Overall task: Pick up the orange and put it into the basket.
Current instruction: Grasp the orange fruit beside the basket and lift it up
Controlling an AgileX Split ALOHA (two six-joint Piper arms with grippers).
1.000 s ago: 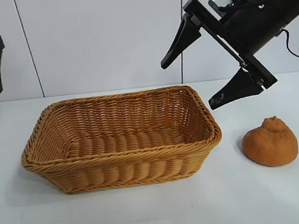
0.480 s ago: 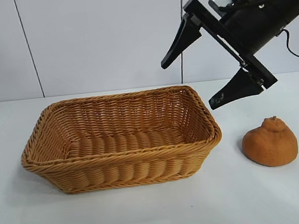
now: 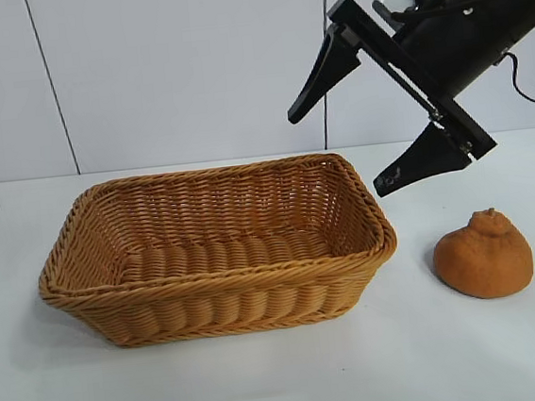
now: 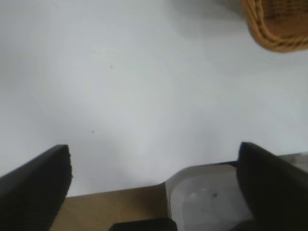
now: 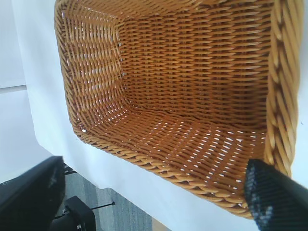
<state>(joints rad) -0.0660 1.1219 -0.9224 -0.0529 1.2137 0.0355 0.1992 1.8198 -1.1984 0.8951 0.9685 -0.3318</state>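
left arm gone; orange (image 3: pixel 482 255) below jaws

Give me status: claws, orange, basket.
Right claw open, high over the basket's right end. Left claw open, off to the side. Orange on table, untouched. Nothing blocking.

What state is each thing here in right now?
Orange: on the table, right of the basket, untouched.
Basket: upright, empty.
Right gripper: open, raised above the basket's right end, holding nothing.
Left gripper: open, over bare table, outside the exterior view.
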